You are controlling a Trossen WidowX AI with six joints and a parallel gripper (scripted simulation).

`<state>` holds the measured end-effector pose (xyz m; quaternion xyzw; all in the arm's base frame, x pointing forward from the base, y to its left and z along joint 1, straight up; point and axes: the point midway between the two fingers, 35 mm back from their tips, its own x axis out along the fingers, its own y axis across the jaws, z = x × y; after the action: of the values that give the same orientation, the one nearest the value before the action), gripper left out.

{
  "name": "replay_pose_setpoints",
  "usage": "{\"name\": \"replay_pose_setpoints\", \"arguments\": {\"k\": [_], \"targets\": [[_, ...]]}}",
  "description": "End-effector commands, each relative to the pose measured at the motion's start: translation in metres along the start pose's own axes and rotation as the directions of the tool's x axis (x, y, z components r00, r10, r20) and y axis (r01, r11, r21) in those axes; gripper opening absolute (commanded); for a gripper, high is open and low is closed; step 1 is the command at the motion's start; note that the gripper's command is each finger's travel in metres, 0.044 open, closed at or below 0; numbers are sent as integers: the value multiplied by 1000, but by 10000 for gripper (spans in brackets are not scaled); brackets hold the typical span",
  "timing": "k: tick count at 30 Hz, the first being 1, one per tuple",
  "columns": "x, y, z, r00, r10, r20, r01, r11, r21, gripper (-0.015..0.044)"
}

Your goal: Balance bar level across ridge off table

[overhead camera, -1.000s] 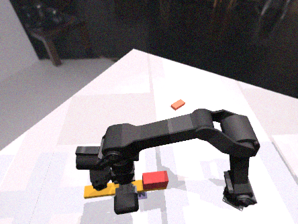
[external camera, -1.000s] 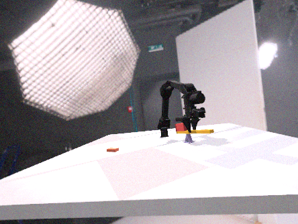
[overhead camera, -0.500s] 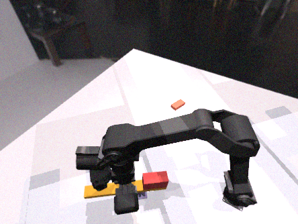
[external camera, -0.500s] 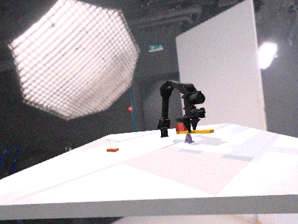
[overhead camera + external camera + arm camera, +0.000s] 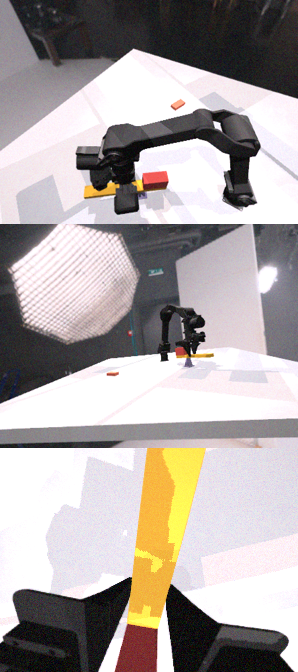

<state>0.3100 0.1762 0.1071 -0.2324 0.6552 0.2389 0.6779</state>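
The yellow bar (image 5: pixel 95 191) (image 5: pixel 205 355) (image 5: pixel 155 523) is about level and clear of the table. A red block (image 5: pixel 155 180) (image 5: pixel 180 351) (image 5: pixel 137 649) sits on one end of it. The purple ridge (image 5: pixel 143 195) (image 5: pixel 188 363) stands on the table under the bar, nearer the block's end; its top meets or nearly meets the bar's underside, and contact cannot be told. My gripper (image 5: pixel 191 353) (image 5: pixel 150 588) is shut on the bar, with a finger on each side, beside the red block and above the ridge. In the top view the gripper hides the bar's middle and part of the ridge.
A small flat orange-red block (image 5: pixel 178 104) (image 5: pixel 113 373) lies on the white table (image 5: pixel 111 90) (image 5: pixel 151 405), well away from the bar. The arm's base (image 5: pixel 239 194) (image 5: pixel 164 353) stands on the red block's side of the ridge.
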Motion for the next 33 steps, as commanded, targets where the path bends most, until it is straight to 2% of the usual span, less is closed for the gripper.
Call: {"name": "replay_pose_setpoints", "arguments": {"k": [1, 33], "targets": [[0, -1, 0, 1000, -4, 3, 4, 1000, -3, 0], [3, -1, 0, 1000, -4, 3, 4, 1000, -3, 0]]}}
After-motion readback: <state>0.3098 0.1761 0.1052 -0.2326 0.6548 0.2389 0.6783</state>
